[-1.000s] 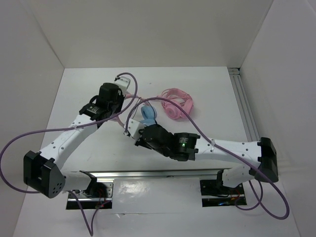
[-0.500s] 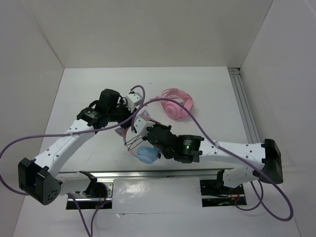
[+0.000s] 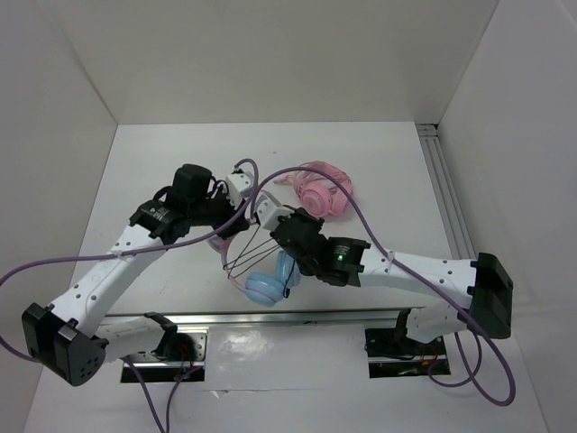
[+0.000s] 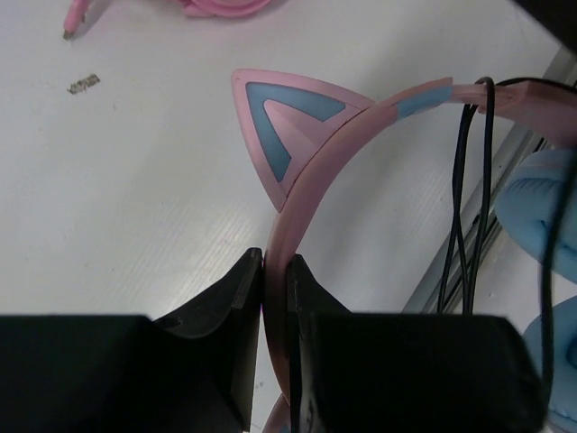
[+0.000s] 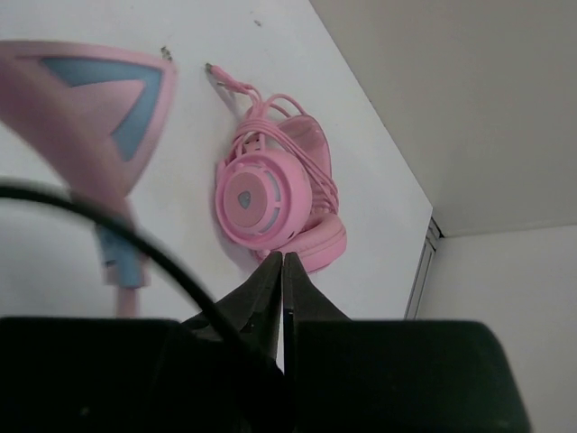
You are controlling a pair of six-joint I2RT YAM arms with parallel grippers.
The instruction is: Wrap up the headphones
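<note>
Pink headband (image 4: 311,176) pinned, winding in hand

Left gripper (image 4: 275,263) is clamped on the headphones (image 3: 268,284) at the headband, with black cable (image 4: 467,180) looped over it just beyond the fingertips. Next seems another taut turn. Right gripper (image 5: 282,262), fingers together, appears pinched on that cable; all-pink headphones (image 5: 270,203) lie beyond its tips

Right gripper (image 5: 282,260) is showing its jaws pressed together, tips pointing up-frame. Black cable (image 5: 135,236) is sweeping in from the left edge and dropping onto one finger's base; can't tell if it's pinched. The headphones (image 5: 54,99) are filling the top left, blurred: pink cat ear (image 5: 117,95) with a blue inset, headband (image 5: 117,262) running down below it. All-pink headphones (image 5: 266,203) are lying on the white table (image 5: 361,180) just past the fingertips, their pink cable (image 5: 270,117) bunched on top and plug (image 5: 216,70) trailing toward the top left.
</note>
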